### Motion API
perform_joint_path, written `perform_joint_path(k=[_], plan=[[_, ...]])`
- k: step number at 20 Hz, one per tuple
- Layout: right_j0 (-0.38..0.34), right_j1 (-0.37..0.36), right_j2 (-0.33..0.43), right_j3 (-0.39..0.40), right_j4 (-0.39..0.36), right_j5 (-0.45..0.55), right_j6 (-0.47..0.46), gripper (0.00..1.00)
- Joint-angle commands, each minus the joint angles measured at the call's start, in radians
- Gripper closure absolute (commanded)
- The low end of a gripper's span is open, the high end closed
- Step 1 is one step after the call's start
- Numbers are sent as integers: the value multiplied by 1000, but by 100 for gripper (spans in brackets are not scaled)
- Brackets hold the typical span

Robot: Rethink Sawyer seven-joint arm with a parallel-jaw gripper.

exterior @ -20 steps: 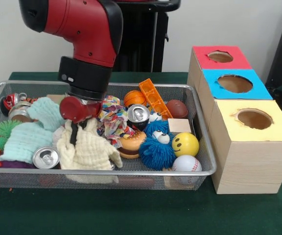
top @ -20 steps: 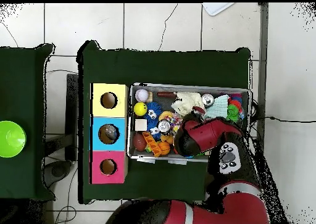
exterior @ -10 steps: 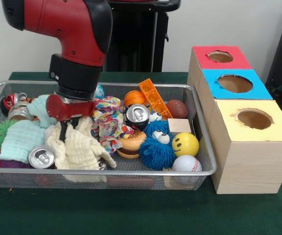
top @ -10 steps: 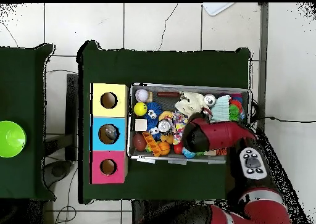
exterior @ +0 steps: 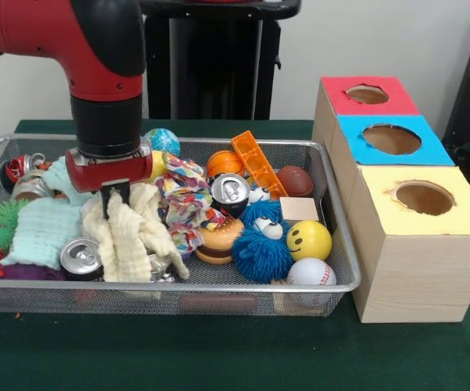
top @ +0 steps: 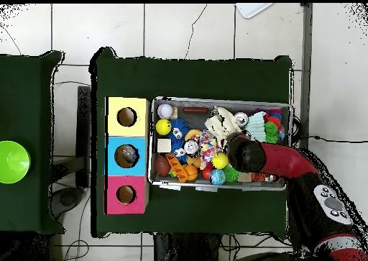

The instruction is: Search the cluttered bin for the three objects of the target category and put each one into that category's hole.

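Even, soft indoor light, no harsh glare.
Shadows under the wire bin (exterior: 332,281) stayed faint; the can lid (exterior: 233,189) gleamed slightly; the front view looked mildly soft.

Wire-mesh metal bin (exterior: 218,289) holds crinkled cream cloth (exterior: 129,236), shiny aluminium cans (exterior: 230,192), beside matt wooden boxes (exterior: 418,273).

A thick robot arm (exterior: 80,41) with glossy red shells and black joint sections — a black cylindrical wrist ends in a red collar. Seen from overhead, a grey oval button panel sits on the arm.
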Motion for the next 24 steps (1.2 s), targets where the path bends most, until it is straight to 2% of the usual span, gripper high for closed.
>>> perform_joint_path(k=[1,8,17,24], plan=[[5,34,110,192,60,216,61,100],[-5,31,130,214,115,244,62,100],[5,36,112,213,124,237,62,100],[-13,55,129,238,163,269,65,100]])
